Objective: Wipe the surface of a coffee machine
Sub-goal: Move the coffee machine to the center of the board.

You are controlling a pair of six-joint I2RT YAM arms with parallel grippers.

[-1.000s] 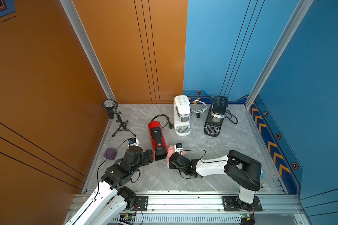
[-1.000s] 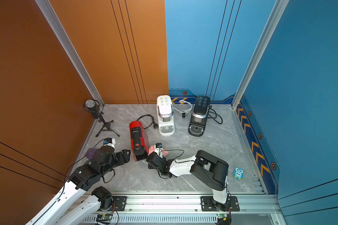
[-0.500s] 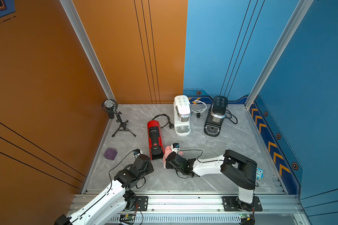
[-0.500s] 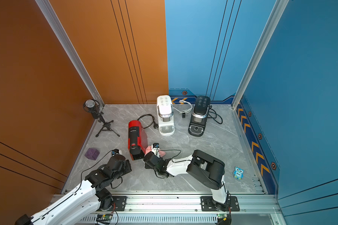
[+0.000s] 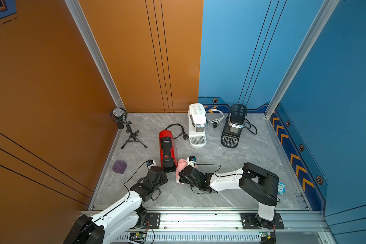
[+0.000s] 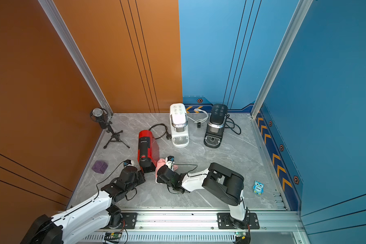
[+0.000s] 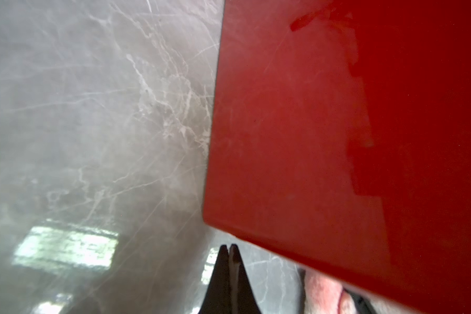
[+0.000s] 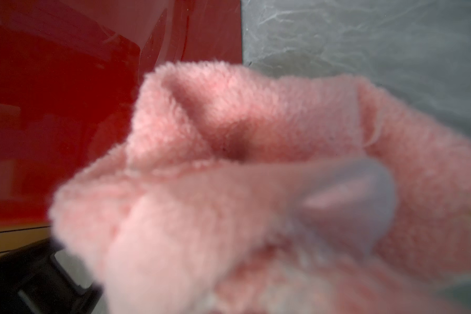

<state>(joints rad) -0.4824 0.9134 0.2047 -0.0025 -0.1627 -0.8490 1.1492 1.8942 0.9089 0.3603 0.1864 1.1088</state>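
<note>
The right gripper [image 5: 180, 174] pinches the pink cloth [image 8: 229, 122], maybe touching the red coffee machine [image 5: 167, 147] beside it; the left gripper [image 7: 229, 248] is squeezed closed, empty.

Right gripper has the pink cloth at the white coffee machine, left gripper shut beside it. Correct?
Wrong machine. The right gripper has the pink cloth at the red coffee machine, as the right wrist view shows. The white coffee machine stands apart, further back. The left gripper is shut beside the red one.
</note>
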